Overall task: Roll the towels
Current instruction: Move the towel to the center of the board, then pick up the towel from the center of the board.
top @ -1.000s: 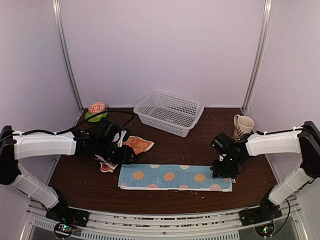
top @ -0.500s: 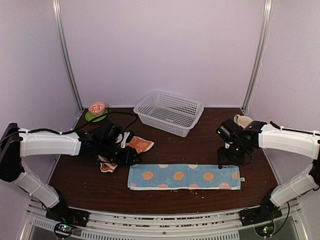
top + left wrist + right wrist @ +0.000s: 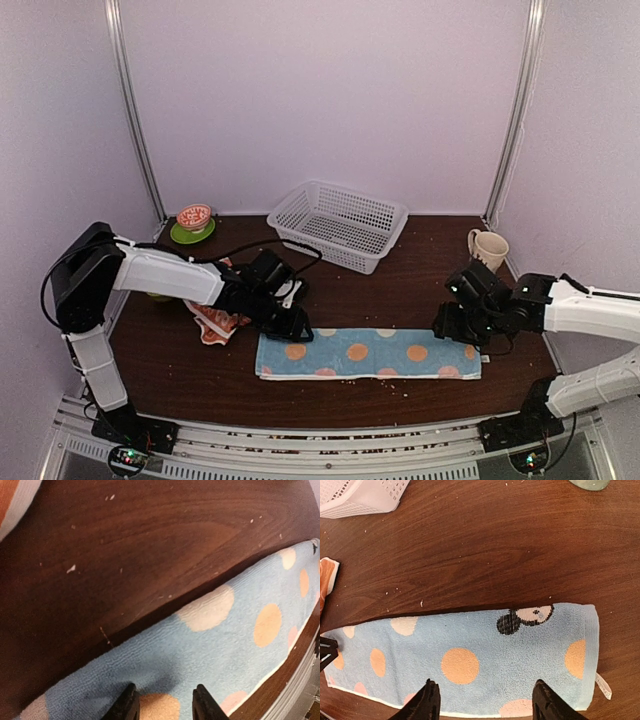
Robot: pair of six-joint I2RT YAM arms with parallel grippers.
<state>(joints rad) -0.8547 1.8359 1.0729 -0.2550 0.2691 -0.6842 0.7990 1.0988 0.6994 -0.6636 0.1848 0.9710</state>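
Worktop (image 3: 400,290): dark wood, pale lilac walls on 3 sides.

Markings: no legible text. The blue towel (image 3: 368,353) has a cartoon mouse-face print (image 3: 525,619) near its R end and a small white tag (image 3: 603,686) at the R corner; tag is blank as far as visible.

Containers: white mesh basket (image 3: 338,224) at rear centre. Cream mug (image 3: 487,248) at rear R. Red-patterned bowl (image 3: 194,215) sits on a green saucer (image 3: 180,234) at rear L; contents can't be made out.

Blue towel lies flat as a long strip near the front edge. Orange-red towel (image 3: 215,322) is bunched beside its L end, under the L arm.

L claw (image 3: 165,702): released, tips apart over the strip's L end. R claw (image 3: 485,700): released, jaws wide above the R end, nothing gripped.
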